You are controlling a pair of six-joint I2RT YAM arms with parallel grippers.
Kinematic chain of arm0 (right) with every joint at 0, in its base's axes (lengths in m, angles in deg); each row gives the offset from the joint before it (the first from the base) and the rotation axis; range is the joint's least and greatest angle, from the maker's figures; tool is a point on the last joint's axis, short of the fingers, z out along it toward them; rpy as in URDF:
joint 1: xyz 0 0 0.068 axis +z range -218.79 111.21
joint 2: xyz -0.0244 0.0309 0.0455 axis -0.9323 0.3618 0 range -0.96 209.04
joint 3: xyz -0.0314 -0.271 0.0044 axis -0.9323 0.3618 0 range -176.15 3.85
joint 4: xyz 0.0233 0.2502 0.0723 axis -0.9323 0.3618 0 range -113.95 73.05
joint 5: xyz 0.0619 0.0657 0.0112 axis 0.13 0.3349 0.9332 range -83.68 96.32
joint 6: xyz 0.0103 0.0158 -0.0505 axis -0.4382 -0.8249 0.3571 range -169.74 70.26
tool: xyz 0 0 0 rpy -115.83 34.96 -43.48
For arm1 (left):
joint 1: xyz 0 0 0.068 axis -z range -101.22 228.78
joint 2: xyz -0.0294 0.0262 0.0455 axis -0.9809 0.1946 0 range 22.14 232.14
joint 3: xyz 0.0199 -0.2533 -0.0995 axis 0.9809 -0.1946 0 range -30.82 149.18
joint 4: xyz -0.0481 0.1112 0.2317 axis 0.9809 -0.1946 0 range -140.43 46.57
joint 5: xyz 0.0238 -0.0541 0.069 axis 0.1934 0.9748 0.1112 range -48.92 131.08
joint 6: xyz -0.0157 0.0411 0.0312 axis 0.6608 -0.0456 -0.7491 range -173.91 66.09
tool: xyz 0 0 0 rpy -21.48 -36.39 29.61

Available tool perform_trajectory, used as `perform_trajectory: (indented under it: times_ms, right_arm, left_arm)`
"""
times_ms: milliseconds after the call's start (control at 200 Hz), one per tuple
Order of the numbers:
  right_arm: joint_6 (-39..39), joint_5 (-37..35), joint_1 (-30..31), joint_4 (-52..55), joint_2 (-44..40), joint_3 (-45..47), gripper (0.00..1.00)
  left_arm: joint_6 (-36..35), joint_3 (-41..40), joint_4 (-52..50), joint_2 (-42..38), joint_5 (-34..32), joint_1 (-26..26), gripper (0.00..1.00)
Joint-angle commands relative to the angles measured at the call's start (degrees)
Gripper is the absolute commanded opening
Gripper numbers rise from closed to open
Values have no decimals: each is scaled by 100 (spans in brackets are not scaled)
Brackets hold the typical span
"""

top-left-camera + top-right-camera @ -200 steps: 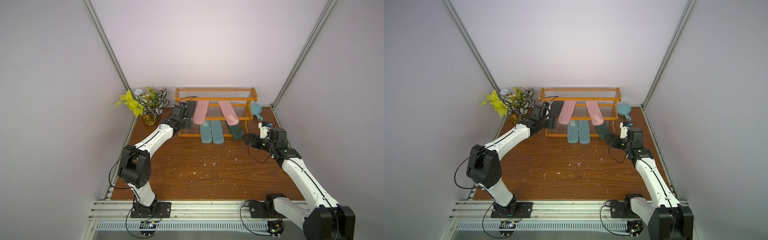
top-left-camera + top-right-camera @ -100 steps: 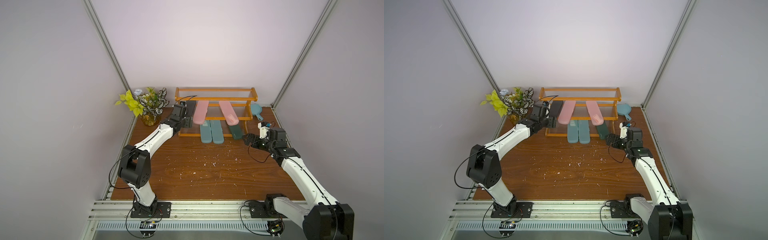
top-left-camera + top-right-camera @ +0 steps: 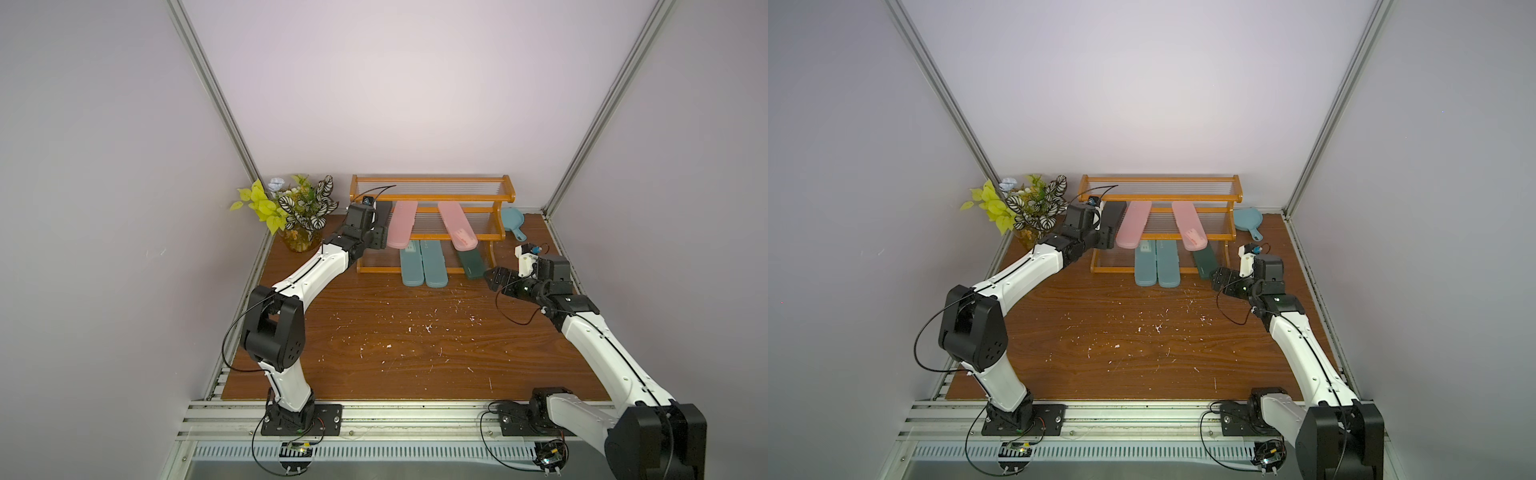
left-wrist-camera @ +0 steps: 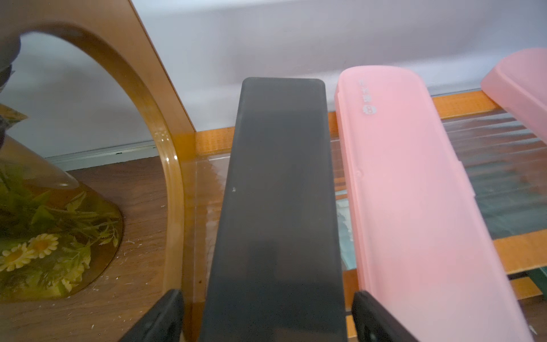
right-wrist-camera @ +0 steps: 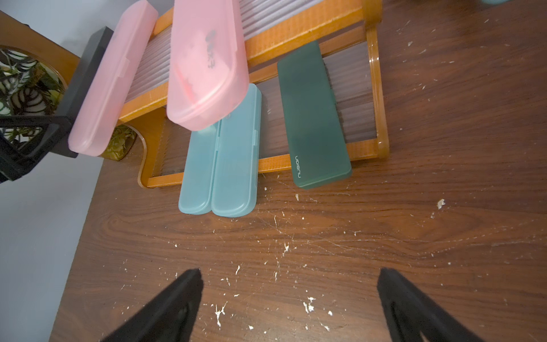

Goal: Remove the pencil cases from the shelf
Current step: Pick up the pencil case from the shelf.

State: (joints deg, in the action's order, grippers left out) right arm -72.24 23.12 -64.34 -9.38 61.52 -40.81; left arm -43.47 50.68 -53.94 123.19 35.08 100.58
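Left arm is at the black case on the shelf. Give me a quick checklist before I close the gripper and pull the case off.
1. The black case lies between the fingers of the left gripper: ok.
2. Grip closed on it: not ok; gaps show on both sides.
3. Finger clear of the neighbouring pink case: cannot tell; they overlap in the left wrist view.
4. The right gripper open and empty: ok.
5. It is out of the left arm's way: ok; it hovers near the dark green case at the other end of the shelf.
6. Bare table in front for set-down: ok.
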Motion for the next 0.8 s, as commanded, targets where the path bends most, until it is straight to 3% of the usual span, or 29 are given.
perform_trajectory:
  times_ms: [0, 295, 580, 796]
  right_arm:
    - [-1, -18, 30, -86, -8, -159, 99]
    - [-1, -26, 30, -110, 26, -154, 99]
    - [-14, -27, 30, -136, 63, -174, 99]
    - [-21, -31, 30, -147, 63, -195, 99]
  left_arm:
    - [-48, 51, -40, 151, 101, 53, 84]
    - [-74, 24, -92, 247, 20, 52, 83]
    - [-78, 27, -48, 195, -28, 53, 68]
    - [-67, 18, -22, 137, -33, 50, 62]
